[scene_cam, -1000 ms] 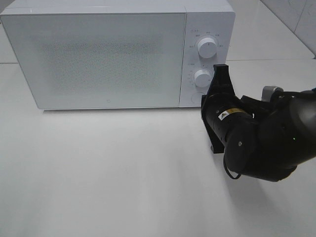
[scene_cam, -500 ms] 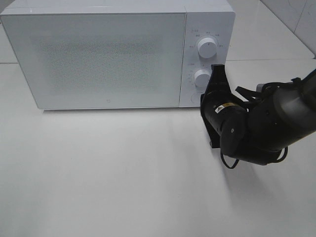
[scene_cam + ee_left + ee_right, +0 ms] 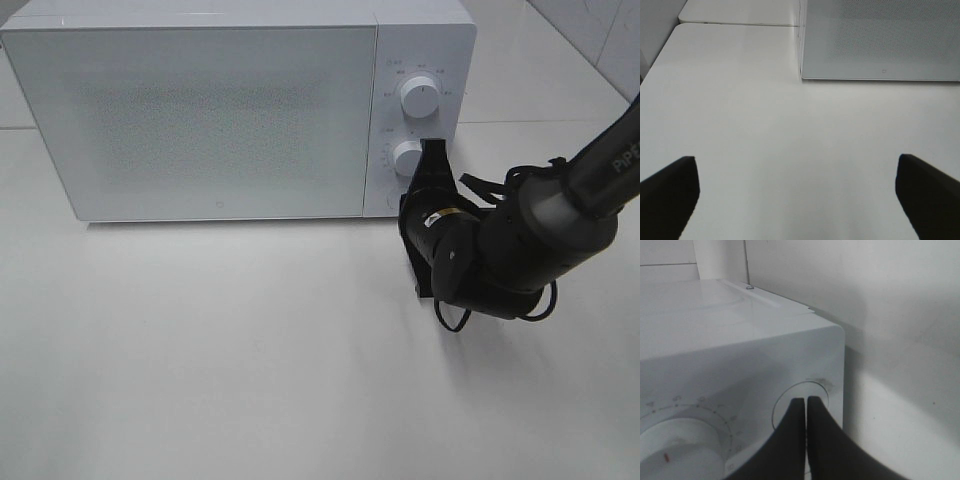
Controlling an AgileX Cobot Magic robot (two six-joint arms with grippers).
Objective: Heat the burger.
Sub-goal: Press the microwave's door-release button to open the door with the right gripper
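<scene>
Right gripper (image 3: pixel 806 401), black fingers pressed together on nothing, has its tips at the round white push-button (image 3: pixel 782 412) in the panel's bottom corner, just below the lower white dial (image 3: pixel 408 157), so I judge the push runs straight ahead along the fingers. My left gripper (image 3: pixel 797 175) hangs spread wide over the white table (image 3: pixel 250 350), well apart from that panel, leaving the right arm nearer. I can't see the burger in any view; if it's in the boxy white microwave (image 3: pixel 200 120), it lies behind the shut speckled door, left of the right gripper.

Wide-apart jaws above table (image 3: pixel 765 125), microwave (image 3: pixel 880 40) beyond.
</scene>
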